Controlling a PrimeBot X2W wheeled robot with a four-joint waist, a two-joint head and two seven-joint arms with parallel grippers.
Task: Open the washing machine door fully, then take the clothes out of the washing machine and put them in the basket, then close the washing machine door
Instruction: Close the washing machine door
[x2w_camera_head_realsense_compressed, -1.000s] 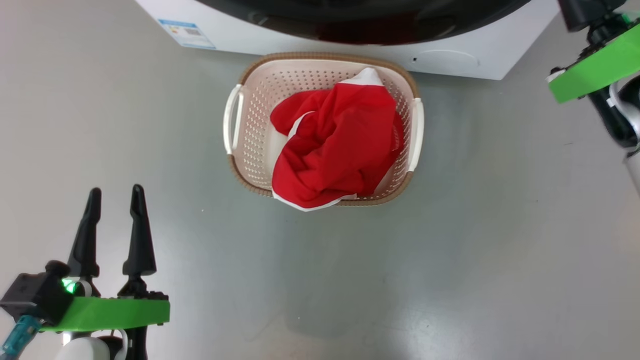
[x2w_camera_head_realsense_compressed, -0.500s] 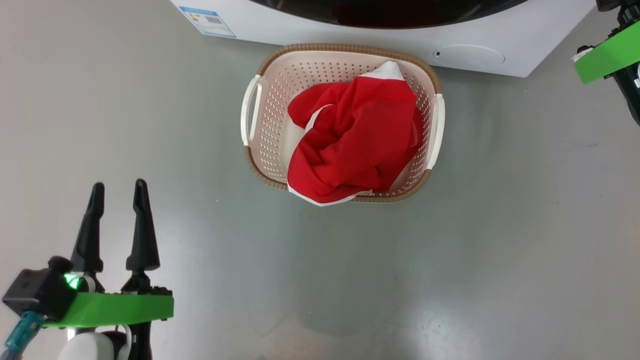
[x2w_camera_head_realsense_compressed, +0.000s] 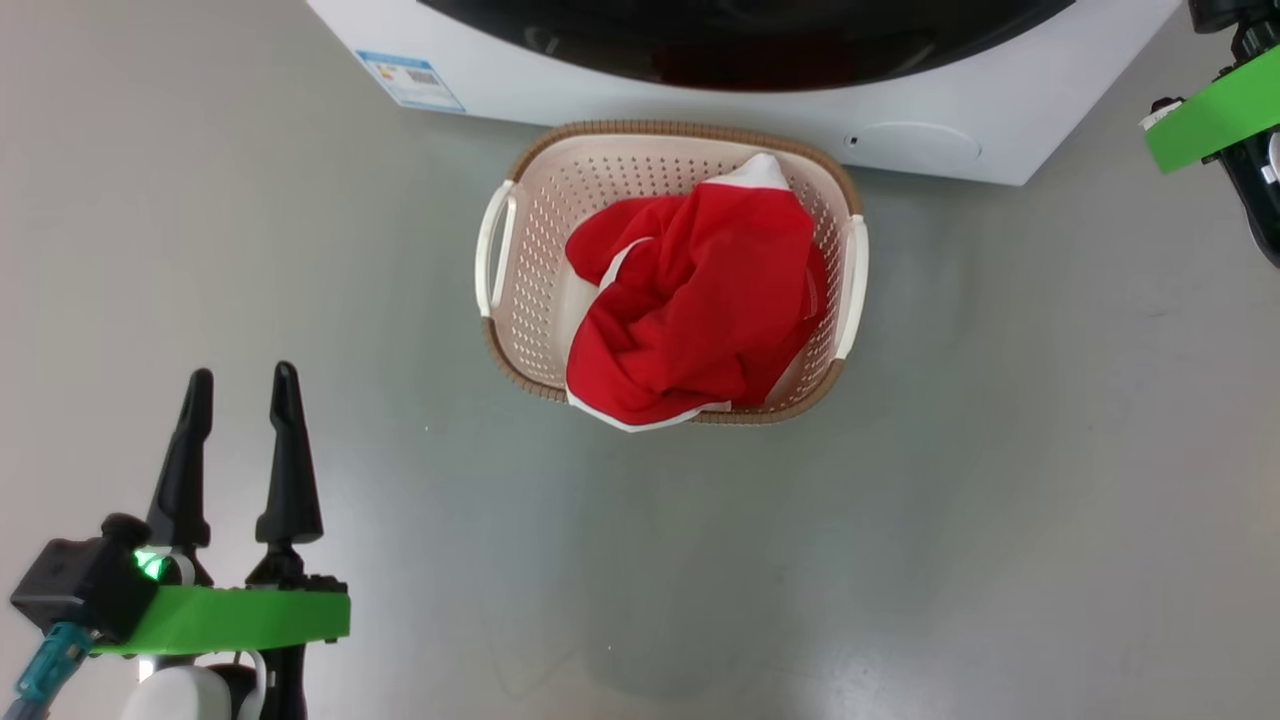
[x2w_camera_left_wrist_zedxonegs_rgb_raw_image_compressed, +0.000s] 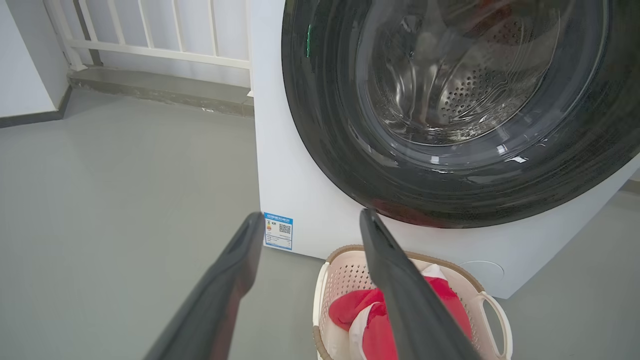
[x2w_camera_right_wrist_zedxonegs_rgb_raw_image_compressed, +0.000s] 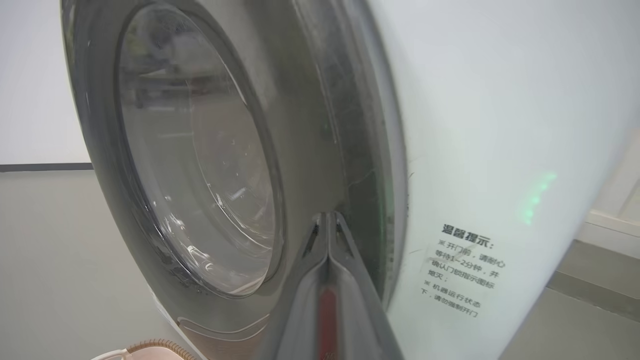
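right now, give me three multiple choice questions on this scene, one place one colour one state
1. Where is the bright red fabric garment? A) in the drum B) in the cream-white perforated plastic basket C) on the floor
2. What colour is the basket's woven-look rim? A) brown B) blue C) black
3. How is the left pincer? A) open, empty B) shut on the garment C) shut on a handle
1 B, it lies bunched inside the basket; 2 A, the rim is brown; 3 A, its fingers stand apart with nothing between
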